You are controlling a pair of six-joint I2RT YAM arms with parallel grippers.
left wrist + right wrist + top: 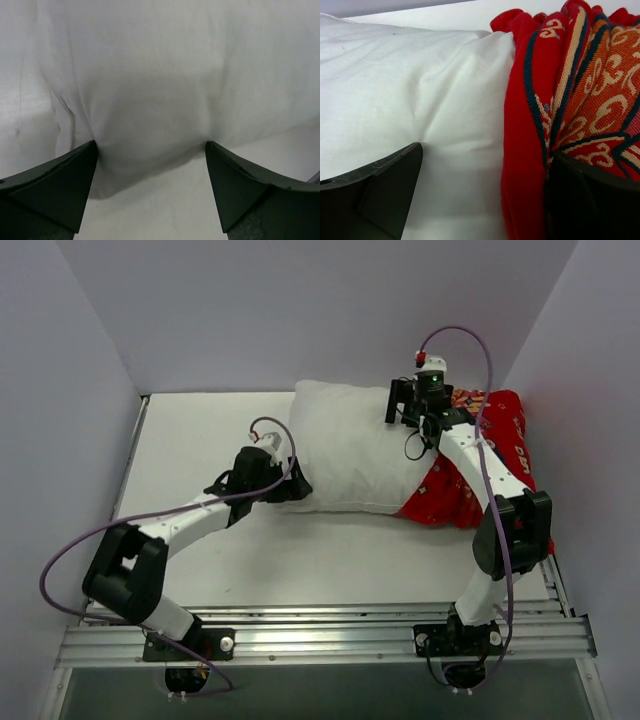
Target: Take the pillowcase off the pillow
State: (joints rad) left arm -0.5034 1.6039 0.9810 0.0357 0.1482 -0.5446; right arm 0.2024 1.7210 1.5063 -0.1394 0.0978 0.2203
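The white pillow (pixel 345 455) lies plump on the table (pixel 200 440) toward 12 o'clock, most of it bare. The red, gold-printed pillowcase (pixel 450 495) is bunched at its 3 o'clock end. The left gripper (pixel 150 145), released and spread wide, straddles the pillow's 9 o'clock corner. The right gripper (pixel 485 150), also released, straddles the pillowcase's edge, one finger over white, the other against red. The right arm hides part of the pillowcase.

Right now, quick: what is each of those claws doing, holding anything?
Left gripper: open, holding nothing; pillow lies between its fingers.
Right gripper: open, straddling pillow and red pillowcase, holding nothing.
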